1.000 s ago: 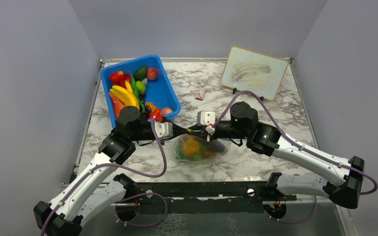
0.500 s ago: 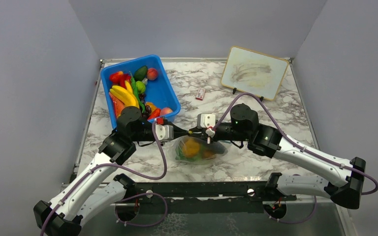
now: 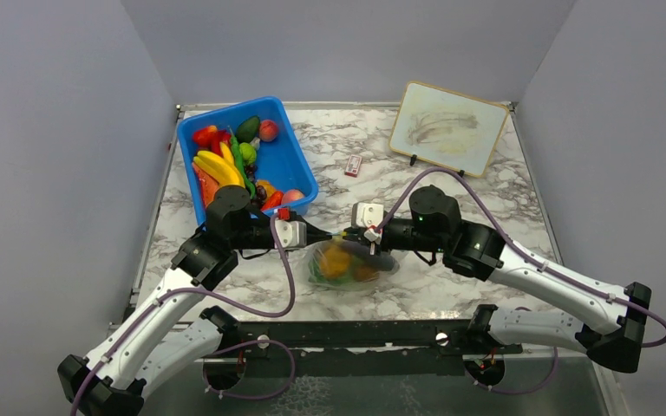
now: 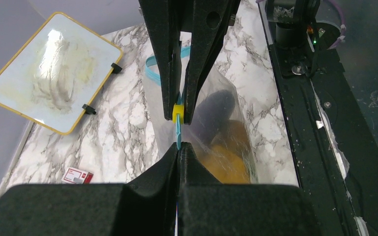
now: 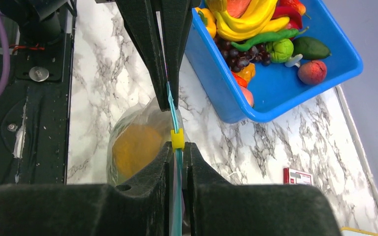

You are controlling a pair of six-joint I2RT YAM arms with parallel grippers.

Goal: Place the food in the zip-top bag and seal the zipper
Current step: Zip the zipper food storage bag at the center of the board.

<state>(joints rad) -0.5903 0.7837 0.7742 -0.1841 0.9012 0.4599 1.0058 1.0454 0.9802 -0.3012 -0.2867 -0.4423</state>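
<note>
The clear zip-top bag (image 3: 351, 267) lies on the marble between both grippers, holding an orange round piece (image 3: 336, 258), green lettuce (image 3: 318, 274) and a dark eggplant (image 3: 382, 257). My left gripper (image 3: 327, 236) is shut on the light-blue zipper (image 4: 178, 135), also seen in the left wrist view (image 4: 178, 147). My right gripper (image 3: 348, 236) faces it, shut on the same strip (image 5: 171, 109), with a yellow slider (image 5: 177, 138) at its tips (image 5: 177, 145). The two grippers' tips are a short way apart along the strip.
A blue bin (image 3: 299, 165) full of toy fruit stands at the back left, close behind the left gripper. A small red-and-white box (image 3: 353, 165) lies behind the bag. A whiteboard (image 3: 447, 127) leans at the back right. The black rail (image 3: 355, 334) runs along the near edge.
The right arm has drawn back slightly to the right and the left gripper has edged right. The bag has stayed in place, with both grippers still shut on the strip.
</note>
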